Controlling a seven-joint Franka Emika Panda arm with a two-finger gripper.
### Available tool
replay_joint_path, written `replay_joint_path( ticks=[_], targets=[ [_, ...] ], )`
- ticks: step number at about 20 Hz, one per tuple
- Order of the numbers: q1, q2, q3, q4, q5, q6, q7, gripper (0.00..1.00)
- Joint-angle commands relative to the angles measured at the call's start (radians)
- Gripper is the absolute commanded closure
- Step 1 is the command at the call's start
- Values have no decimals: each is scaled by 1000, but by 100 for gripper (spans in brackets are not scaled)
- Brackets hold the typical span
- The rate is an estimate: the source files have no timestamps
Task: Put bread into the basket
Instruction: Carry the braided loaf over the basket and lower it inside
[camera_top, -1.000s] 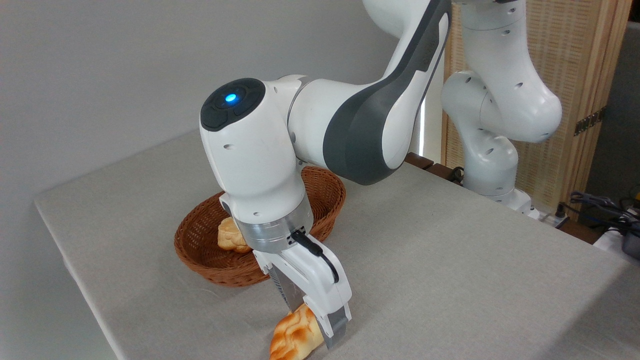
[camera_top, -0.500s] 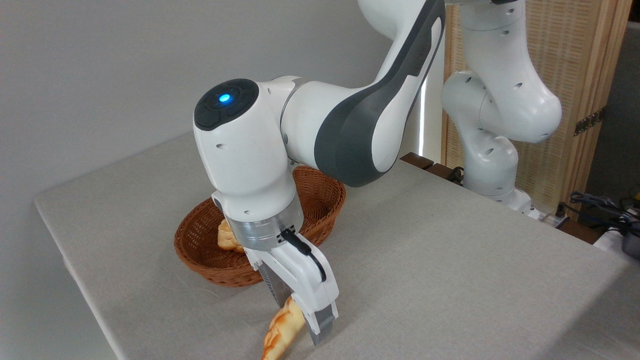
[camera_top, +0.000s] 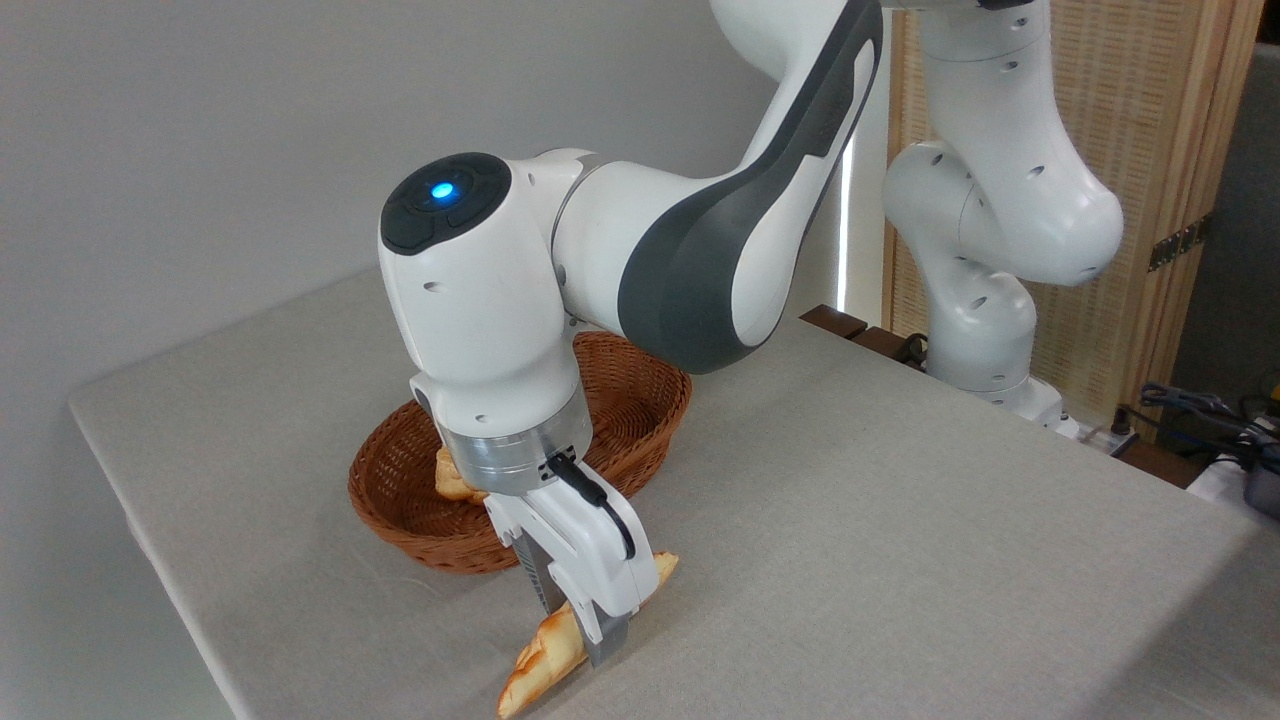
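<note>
The bread (camera_top: 545, 655), a long golden-orange braided loaf, lies tilted on the table, its lower tip pointing down-left and its other end poking out behind the hand. My gripper (camera_top: 580, 630) is closing on the bread around its middle. The reddish-brown wicker basket (camera_top: 400, 500) stands on the table just behind and to the left of the gripper, partly hidden by the wrist. A pale pastry piece (camera_top: 450, 480) lies inside the basket, mostly covered by the arm.
The grey cloth-covered table (camera_top: 900, 520) has its left edge well to the left of the bread. The arm's base (camera_top: 985, 340) stands at the back right, with a wooden screen (camera_top: 1150, 150) behind it and cables (camera_top: 1200, 410) at the far right.
The gripper has shifted left toward the basket. The loaf has turned to a slimmer, more tilted view.
</note>
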Motion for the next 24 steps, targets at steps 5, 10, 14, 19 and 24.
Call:
replay_joint_path(
  ticks=[5,10,14,19,24],
  targets=[
    [0,-1,1,42,-18,10,12,72],
    [0,-56,-17,58,-26,12,11,70],
    [0,-91,-59,88,-73,-1,3,70],
    [0,-143,-109,88,-128,-77,-12,65],
    [0,-159,-171,87,-136,-183,-69,64]
  ],
)
